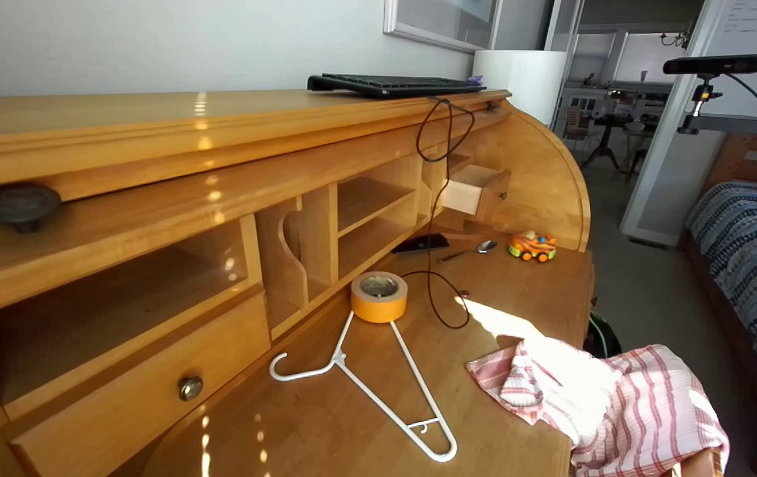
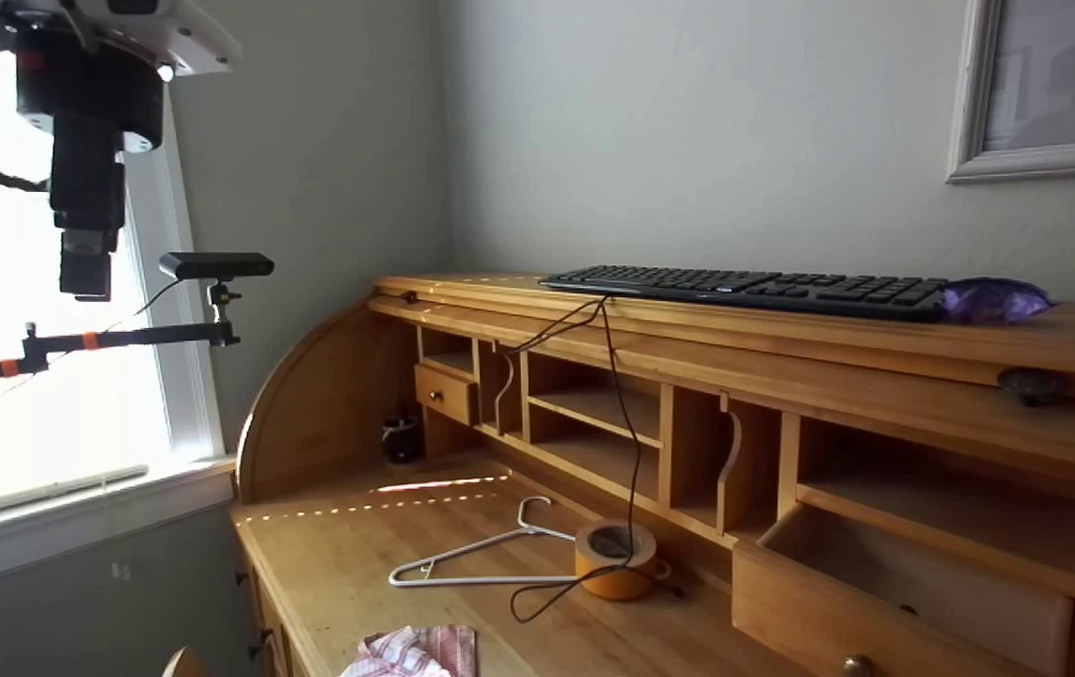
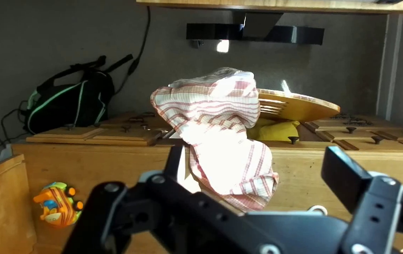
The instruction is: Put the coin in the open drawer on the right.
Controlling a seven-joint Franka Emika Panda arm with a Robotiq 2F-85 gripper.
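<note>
Not sure you're done: that dark speck [image 2: 909, 610] in the open right-hand drawer [image 2: 800, 606] might be your coin. Pincer [image 3: 256, 162] is spread, empty.

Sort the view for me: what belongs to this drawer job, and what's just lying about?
For the job:
small open drawer on the right
tool, open
coin: I can't make it out

Lying about, among others:
white clothes hanger
orange tape roll
striped cloth
toy car
computer keyboard
purple packet
</note>
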